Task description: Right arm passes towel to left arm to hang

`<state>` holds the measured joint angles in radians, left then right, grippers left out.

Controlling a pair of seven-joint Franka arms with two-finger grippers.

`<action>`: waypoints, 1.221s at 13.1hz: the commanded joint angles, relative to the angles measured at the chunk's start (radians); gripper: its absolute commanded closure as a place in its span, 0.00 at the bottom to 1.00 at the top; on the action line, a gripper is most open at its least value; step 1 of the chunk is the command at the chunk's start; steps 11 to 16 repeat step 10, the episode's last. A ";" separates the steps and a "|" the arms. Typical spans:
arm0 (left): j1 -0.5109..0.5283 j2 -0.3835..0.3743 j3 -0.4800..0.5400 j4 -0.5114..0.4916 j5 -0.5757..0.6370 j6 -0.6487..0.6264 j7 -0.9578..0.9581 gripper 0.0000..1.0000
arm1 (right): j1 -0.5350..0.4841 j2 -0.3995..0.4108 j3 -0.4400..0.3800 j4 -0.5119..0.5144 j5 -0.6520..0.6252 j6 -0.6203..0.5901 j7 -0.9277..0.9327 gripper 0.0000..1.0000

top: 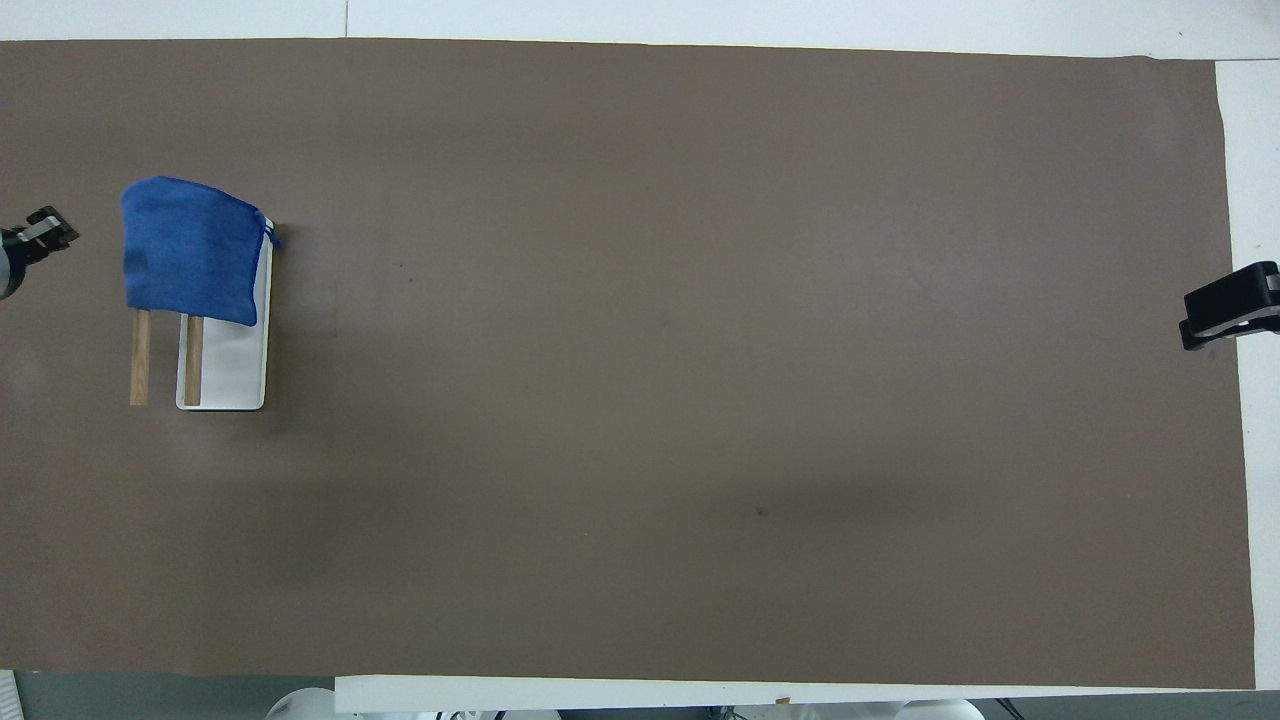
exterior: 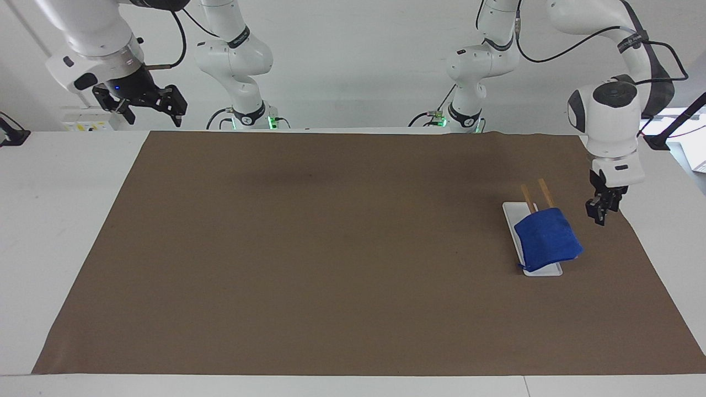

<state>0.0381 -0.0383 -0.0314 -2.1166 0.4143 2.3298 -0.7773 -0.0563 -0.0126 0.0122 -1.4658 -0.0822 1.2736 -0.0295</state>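
Now, from the facing camera you saw the towel (exterior: 547, 241) draped over the two wooden bars (exterior: 541, 194) of the rack, above its white base (exterior: 513, 218), toward the left arm's end of the table (exterior: 60, 209). Your left end effector (exterior: 601, 212) hung just beside the towel, apart from it, over the brown mat (exterior: 331, 248); I cannot tell how its fingers stood. Your right end effector (exterior: 144, 105) waited raised over the middle of the table's edge at the right arm's end, fingers spread and empty.

From overhead, the towel (top: 190, 248) covered the rack's end farther from the robots, leaving the bars (top: 165, 358) bare on the nearer part. The left end effector (top: 38, 232) showed at the edge, clear of the cloth.
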 commanded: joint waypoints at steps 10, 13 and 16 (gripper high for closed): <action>-0.093 0.114 0.021 0.613 -0.416 -0.785 0.687 0.00 | -0.007 -0.023 0.005 -0.030 0.024 0.007 -0.016 0.00; -0.093 0.114 0.021 0.613 -0.416 -0.785 0.687 0.00 | -0.007 -0.023 0.005 -0.030 0.024 0.007 -0.016 0.00; -0.093 0.114 0.021 0.613 -0.416 -0.785 0.687 0.00 | -0.007 -0.023 0.005 -0.030 0.024 0.007 -0.016 0.00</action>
